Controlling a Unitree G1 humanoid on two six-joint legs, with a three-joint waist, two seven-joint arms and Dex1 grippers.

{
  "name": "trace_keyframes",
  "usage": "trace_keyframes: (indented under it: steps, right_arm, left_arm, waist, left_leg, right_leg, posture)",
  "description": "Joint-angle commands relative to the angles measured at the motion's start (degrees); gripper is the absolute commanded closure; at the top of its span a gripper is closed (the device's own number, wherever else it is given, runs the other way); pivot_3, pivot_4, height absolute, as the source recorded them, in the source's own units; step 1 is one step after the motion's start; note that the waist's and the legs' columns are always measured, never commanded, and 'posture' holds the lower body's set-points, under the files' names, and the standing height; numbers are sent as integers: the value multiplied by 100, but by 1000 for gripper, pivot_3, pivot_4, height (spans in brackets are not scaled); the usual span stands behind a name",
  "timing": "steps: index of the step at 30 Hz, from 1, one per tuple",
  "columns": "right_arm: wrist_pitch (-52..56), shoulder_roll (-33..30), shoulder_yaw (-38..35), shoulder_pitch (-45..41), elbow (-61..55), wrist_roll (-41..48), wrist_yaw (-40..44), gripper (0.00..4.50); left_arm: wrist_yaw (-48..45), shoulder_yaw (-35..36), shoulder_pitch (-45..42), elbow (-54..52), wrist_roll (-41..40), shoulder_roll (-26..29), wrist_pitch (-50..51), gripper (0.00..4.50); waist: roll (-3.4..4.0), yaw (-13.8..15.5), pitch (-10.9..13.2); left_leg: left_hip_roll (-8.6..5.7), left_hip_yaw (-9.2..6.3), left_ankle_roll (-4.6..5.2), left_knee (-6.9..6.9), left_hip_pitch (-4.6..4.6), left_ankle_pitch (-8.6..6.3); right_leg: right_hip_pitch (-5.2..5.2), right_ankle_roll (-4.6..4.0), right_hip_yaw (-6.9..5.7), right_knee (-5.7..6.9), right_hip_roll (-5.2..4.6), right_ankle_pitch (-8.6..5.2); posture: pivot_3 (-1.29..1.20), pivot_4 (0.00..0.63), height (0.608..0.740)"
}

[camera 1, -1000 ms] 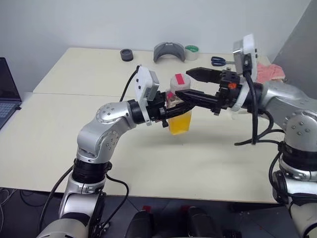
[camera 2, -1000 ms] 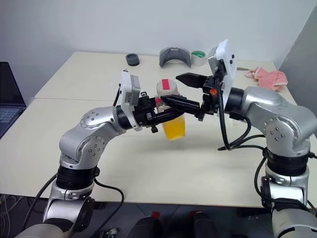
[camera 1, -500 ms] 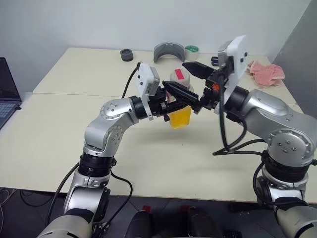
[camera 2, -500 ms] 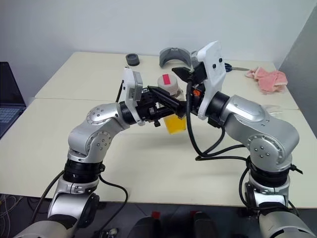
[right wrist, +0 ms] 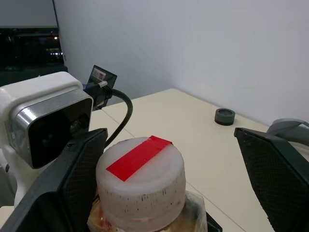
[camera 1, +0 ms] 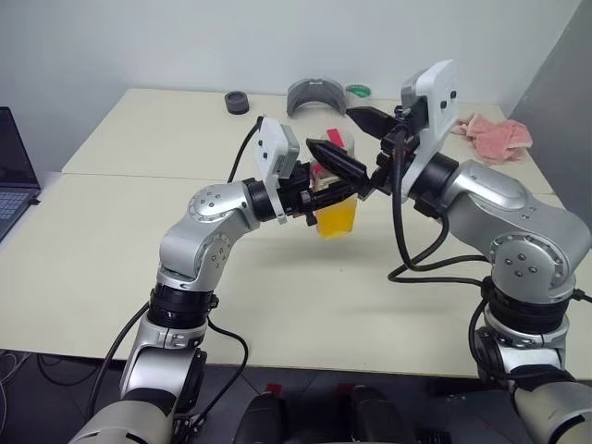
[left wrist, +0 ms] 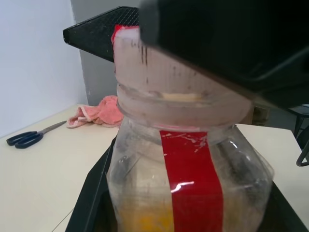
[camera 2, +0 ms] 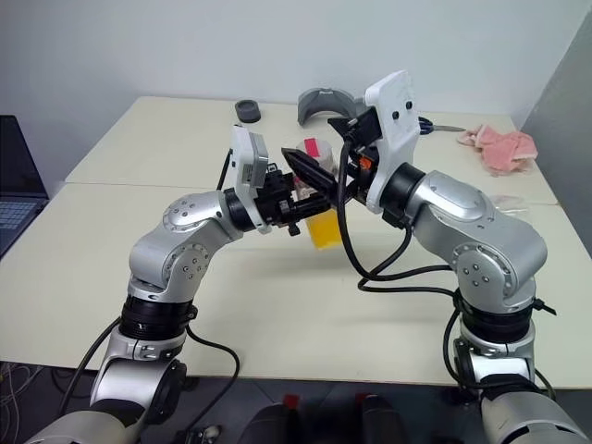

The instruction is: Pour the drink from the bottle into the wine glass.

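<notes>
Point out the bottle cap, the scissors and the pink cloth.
cap [right wrist: 141,179]: right wrist view, white side wall.
scissors [left wrist: 28,137]: left wrist view, blue handles.
cloth [camera 1: 495,134]: left eye view, middle of the crumpled heap.

right gripper [right wrist: 164,159] fingers flank cap [right wrist: 141,181].

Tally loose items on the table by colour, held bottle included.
Red and white: 1, bottle
Dark grey: 1, small round part
Grey: 1, curved piece
Green: 1, tape roll
Blue: 1, scissors
Pink: 1, cloth
Total: 6
</notes>
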Motion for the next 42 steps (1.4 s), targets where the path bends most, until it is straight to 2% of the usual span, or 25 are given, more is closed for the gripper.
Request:
trace_keyframes:
  steps: [1, 7, 22, 32, 42]
  right_arm:
    - [10, -153, -325, -109, -22, 119, 69, 16]
    - [331, -359, -707, -151, 3, 630, 75, 16]
    - [610, -1062, -1128, 146, -194, 1652, 279, 16]
    - [337, -640, -807, 8, -183, 1842, 46, 16]
    - [-195, -178, -257, -139, 55, 1145, -35, 16]
  left_arm:
    - [-36, 69, -126, -214, -61, -13, -93, 2603]
    - [3, 92, -167, -223, -91, -35, -59, 2603]
    - [-17, 92, -125, -302, -122, -11, -5, 2603]
    - [9, 99, -176, -285, -115, -23, 6, 2603]
    - [39, 109, -189, -300, -112, -12, 30, 2603]
  waist:
    - [0, 0, 0]
    - [0, 1, 0]
    - [0, -1, 0]
    - [0, 2, 0]
    - [0, 5, 0]
  left_leg:
    - [0, 0, 0, 0, 0, 0]
    - [0, 0, 0, 0, 0, 0]
    - [-1, 1, 1, 0, -2, 0]
    - [0, 0, 0, 0, -2, 0]
    - [0, -1, 0, 0, -2, 0]
  right_leg:
    - [0, 0, 0, 0, 0, 0]
    - [0, 0, 0, 0, 0, 0]
    - [0, 0, 3, -2, 1, 0]
    - [0, 0, 1, -1, 2, 0]
    - [0, 0, 0, -1, 2, 0]
  posture:
    - [0, 150, 740]
    - [0, 150, 740]
    - [0, 150, 740]
    - [0, 150, 740]
    - [0, 150, 740]
